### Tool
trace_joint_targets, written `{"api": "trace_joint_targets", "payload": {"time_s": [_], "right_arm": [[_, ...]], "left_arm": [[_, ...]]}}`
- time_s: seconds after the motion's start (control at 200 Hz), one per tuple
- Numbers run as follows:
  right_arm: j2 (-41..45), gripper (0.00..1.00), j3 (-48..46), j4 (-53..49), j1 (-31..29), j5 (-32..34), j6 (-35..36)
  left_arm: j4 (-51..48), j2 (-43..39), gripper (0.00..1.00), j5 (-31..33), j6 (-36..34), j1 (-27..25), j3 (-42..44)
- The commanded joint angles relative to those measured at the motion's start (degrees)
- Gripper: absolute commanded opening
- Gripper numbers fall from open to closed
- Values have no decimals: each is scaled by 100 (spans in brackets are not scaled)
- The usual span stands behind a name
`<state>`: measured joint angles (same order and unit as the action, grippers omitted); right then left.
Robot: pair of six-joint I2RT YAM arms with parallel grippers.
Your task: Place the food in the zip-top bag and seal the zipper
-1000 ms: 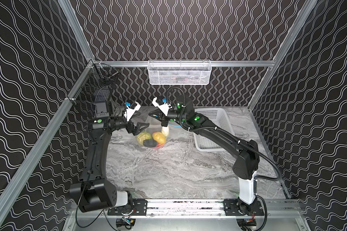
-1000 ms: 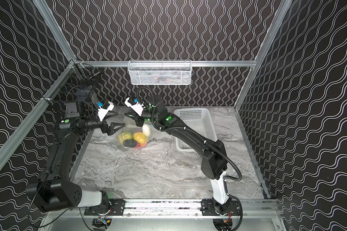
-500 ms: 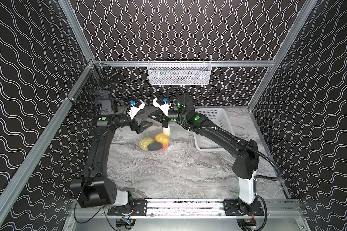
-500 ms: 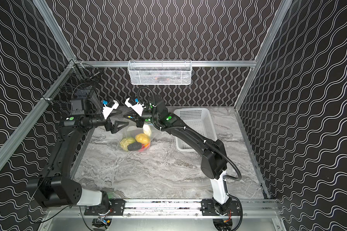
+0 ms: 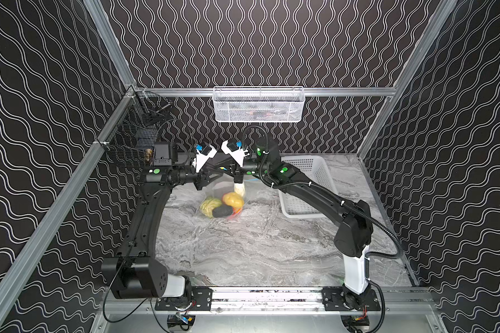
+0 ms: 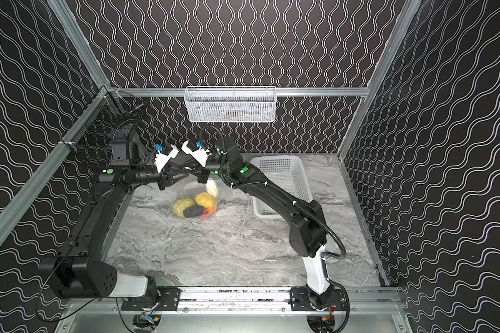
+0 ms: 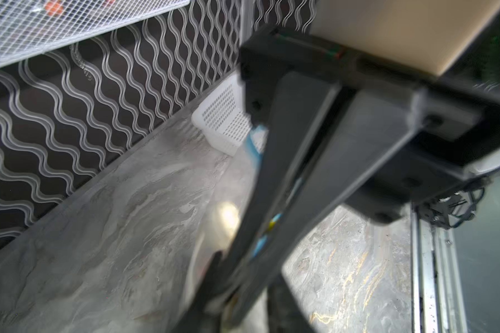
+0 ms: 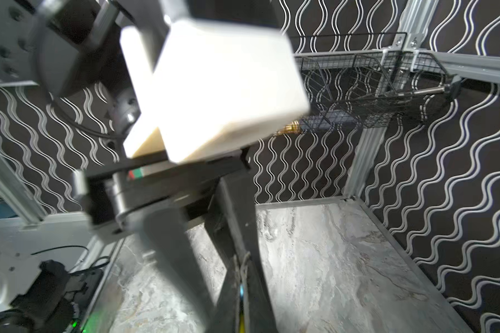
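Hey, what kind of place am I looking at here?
Likely a robotics lab test cell: two black arms on a base rail, aluminium-framed walls with wavy patterning, and a marble-look tabletop.

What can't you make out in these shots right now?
Zipper: sealed or not; left wrist view blurred, top views too small, left gripper and right gripper cover it.
Red fruits: top views, mostly behind potato and avocado.
Wall basket contents: top views, mesh hides them.

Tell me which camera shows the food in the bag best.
The top views: in both, the food lies unobstructed inside the clear bag. The left wrist view gives only a blurred pale piece; the right wrist view shows none.
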<state>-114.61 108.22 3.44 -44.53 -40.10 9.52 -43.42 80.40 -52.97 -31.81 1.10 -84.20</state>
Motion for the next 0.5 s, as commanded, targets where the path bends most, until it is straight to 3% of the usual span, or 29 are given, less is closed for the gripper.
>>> {"api": "trace_joint_targets", "payload": {"time_s": [0.0,0.08,0.23,0.405,0.495], "right_arm": [[112,10,-213,498,53,-461,-293],[171,24,-325,747,152,-626,-565],[270,38,-473,985,305,-771,-824],[486,41,-772,1147,358,-824,-819],[535,35,-807,1059,366,-868,-699]], "left_arm": [[322,-79,0,-150,260,-9,50],[352,-103,0,-120,304,-18,114],[391,-139,0,-92,356,-22,206],[369,-163,0,-83,368,-21,200],[360,-156,0,-97,355,-17,201]]}}
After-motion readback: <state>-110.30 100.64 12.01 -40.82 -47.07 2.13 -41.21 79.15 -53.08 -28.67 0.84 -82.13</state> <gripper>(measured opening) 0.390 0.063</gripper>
